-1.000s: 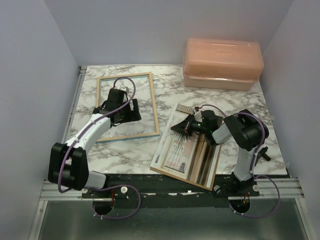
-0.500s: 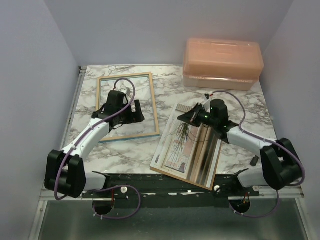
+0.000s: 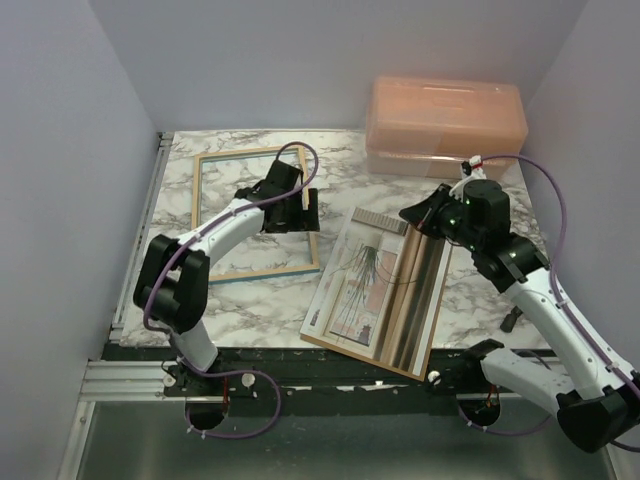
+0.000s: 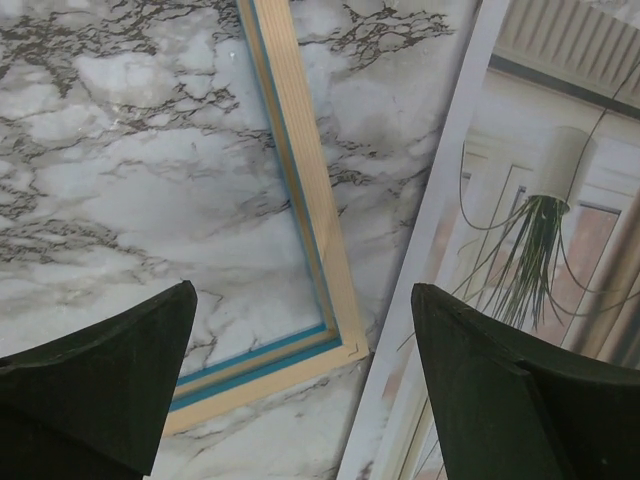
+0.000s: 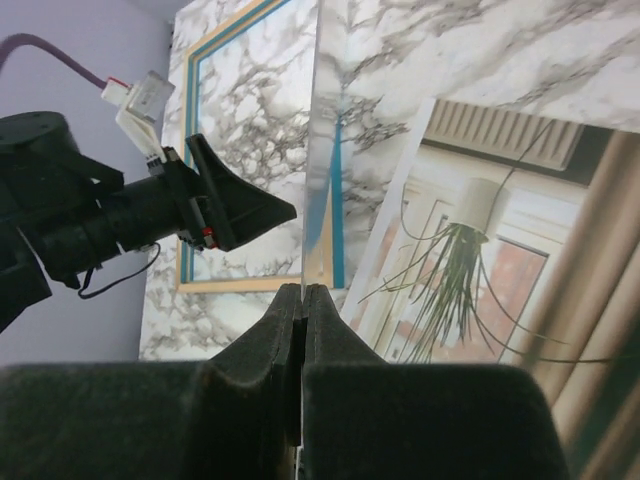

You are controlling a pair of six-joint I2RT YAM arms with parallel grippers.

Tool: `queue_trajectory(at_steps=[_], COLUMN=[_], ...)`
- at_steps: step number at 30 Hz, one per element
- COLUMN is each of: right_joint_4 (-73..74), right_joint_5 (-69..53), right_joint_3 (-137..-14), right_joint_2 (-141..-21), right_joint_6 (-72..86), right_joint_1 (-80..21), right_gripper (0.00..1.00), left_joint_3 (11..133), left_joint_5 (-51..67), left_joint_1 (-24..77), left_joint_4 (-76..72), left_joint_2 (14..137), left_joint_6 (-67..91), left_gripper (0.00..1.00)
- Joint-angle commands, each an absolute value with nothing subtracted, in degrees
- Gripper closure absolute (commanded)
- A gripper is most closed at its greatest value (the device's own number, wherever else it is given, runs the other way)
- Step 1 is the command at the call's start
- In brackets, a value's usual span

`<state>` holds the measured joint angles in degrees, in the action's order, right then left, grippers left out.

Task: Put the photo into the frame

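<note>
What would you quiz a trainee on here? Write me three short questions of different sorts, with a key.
1. True or false: the photo already lies inside the frame.
2. Which gripper stands open? A. left B. right C. both
3. Fill in: the lidded container at the far right is a peach plastic ____.

Key:
1. False. The photo lies beside the frame.
2. A. The left gripper is open and empty. The right gripper is shut on a thin clear sheet.
3. box
</note>
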<state>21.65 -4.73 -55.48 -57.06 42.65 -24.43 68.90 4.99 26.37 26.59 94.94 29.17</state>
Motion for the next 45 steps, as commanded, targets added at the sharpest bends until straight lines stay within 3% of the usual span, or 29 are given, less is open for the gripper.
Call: queue_trajectory(at_steps=[1, 6, 10, 15, 23, 34, 45], right_joint_4=[33.4, 37.9, 39.8, 40.5, 40.2, 38.8, 40.2], right_joint_5=[5.4, 9.1, 11.4, 12.0, 11.3, 9.3, 11.0], right_joint_3=[-60.8, -64.8, -67.4, -68.4, -67.6, -67.7, -72.2], right_joint_2=[-54.7, -53.9, -53.6, -53.4, -53.4, -53.8, -53.4], right_joint_6=[38.1, 36.1, 34.8, 34.4, 34.9, 35.8, 34.9], right_joint_1=[-24.1, -24.0, -24.1, -24.1, -24.1, -24.1, -24.1], right_gripper=[1.0, 1.0, 1.0, 1.0, 1.0, 1.0, 1.0], left_joint_3=[74.6, 77.3, 78.9, 79.5, 77.6, 69.4, 61.0], left_joint_5=[1.2, 0.9, 0.5, -1.4, -2.5, 2.9, 7.4], left_joint_1=[28.7, 30.0, 30.8, 31.2, 31.8, 34.5, 42.3], left_joint_4=[30.5, 30.4, 31.5, 31.8, 32.3, 30.5, 28.8], left_joint_2=[101.5, 106.9, 110.1, 112.6, 109.2, 95.0, 88.2], left_joint_6=[31.9, 33.0, 33.0, 32.9, 32.2, 37.3, 46.6], left_gripper=[0.11, 0.29, 0.36, 0.53, 1.0, 1.0, 1.0])
